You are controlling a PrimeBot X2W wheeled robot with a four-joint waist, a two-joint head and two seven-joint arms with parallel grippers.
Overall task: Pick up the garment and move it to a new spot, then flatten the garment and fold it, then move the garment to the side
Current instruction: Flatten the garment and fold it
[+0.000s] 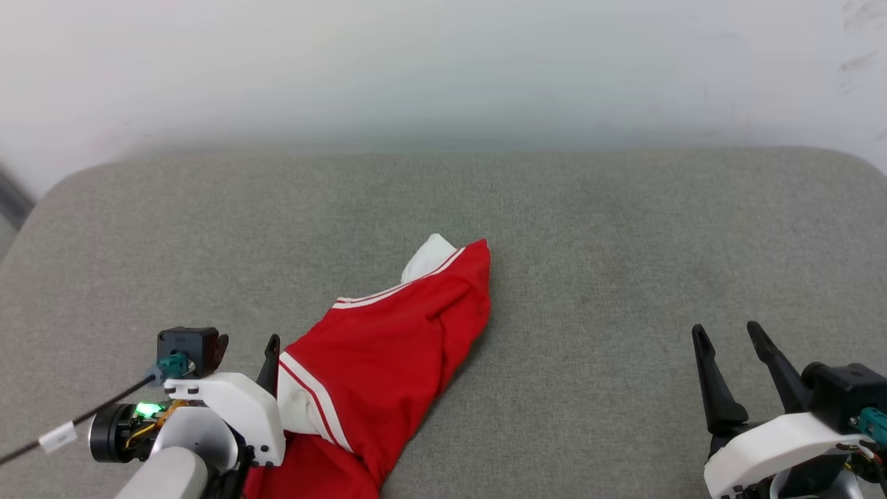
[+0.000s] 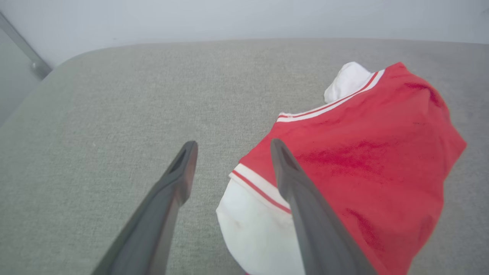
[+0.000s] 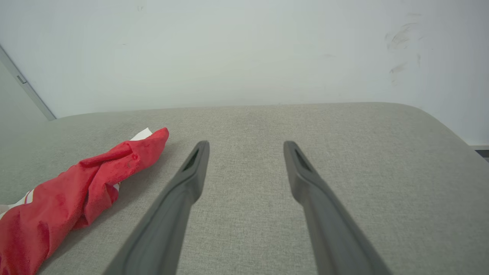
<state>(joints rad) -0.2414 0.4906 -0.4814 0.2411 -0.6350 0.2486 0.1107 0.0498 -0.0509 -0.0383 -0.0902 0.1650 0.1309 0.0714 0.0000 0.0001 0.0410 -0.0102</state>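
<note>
The garment [image 1: 388,353], a red T-shirt with white striped-trim sleeves, lies bunched and crumpled on the grey cushion, running from the near left edge toward the middle. My left gripper [image 1: 246,350] stands open at the garment's near-left end. In the left wrist view the left gripper [image 2: 233,147] has its fingers spread, with the garment [image 2: 363,152] to the right and a white sleeve [image 2: 252,225] lying under the right finger, nothing gripped. My right gripper [image 1: 727,331] stands open far to the right over bare cushion. The right wrist view shows the right gripper [image 3: 247,147] with the garment [image 3: 84,191] off to its left.
The grey fabric cushion [image 1: 624,229] has rounded far corners and ends at a white wall [image 1: 443,69]. A grey metal bar [image 2: 23,49] runs along the wall at the far left. Bare cushion stretches between the garment and the right gripper.
</note>
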